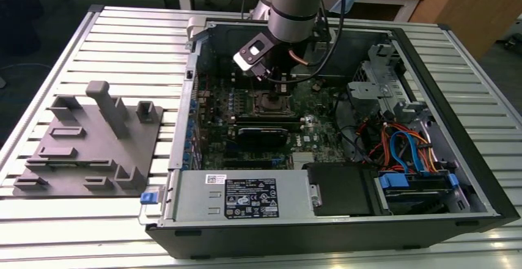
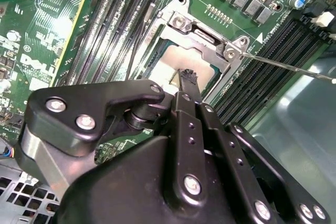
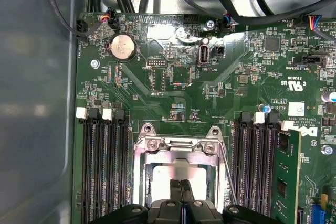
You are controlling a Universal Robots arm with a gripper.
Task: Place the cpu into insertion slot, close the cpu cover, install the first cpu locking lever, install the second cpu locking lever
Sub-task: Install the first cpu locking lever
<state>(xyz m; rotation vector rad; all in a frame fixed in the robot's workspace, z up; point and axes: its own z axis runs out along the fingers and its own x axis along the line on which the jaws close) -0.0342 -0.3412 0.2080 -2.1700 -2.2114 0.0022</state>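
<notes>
Cpu (image 3: 163,177) sits in insertion slot (image 1: 269,103), upper centre of exterior view, cpu cover (image 3: 178,148) down over it; hand (image 3: 181,182) closed, empty, fingertips at cover, likely to press it flat.

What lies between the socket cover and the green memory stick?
In the first wrist view, a thin metal lever lies right beside the socket cover. Empty black memory slots then run up to the green memory stick.

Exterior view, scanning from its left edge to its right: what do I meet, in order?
grey fixture plate → blue tab → insertion slot → black drive → blue cables
</notes>
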